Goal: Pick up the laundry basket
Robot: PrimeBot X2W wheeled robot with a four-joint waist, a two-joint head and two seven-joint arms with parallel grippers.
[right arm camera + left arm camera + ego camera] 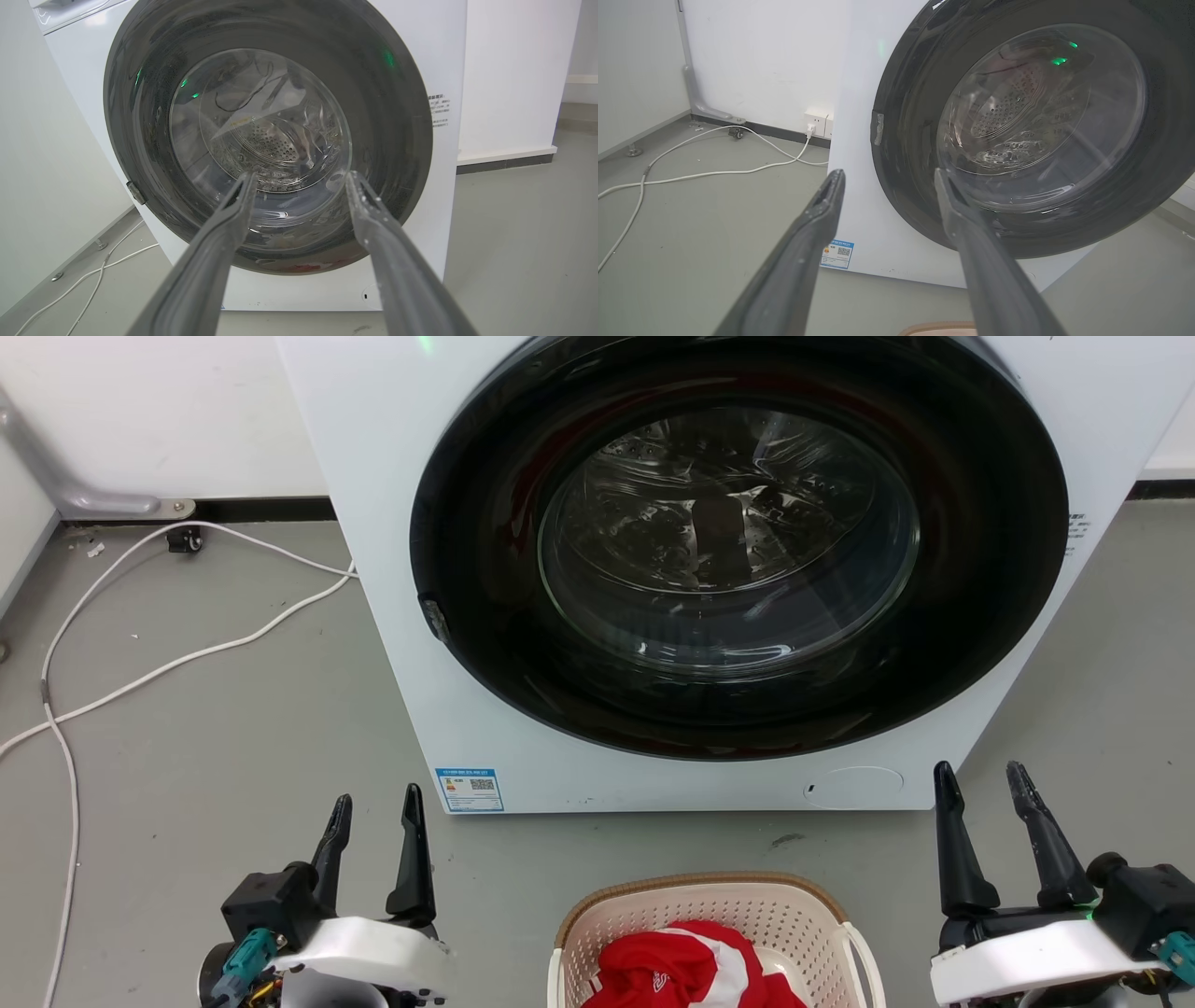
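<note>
Basket (702,881) not yet grasped; left gripper (377,795) and right gripper (979,767) spread wide, nothing held. Whole lift left.

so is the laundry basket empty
No, a red and white garment lies inside the laundry basket, plain in the head view.

Before washing machine (392,644): laundry basket (794,919), garment (681,966) inside.
</note>
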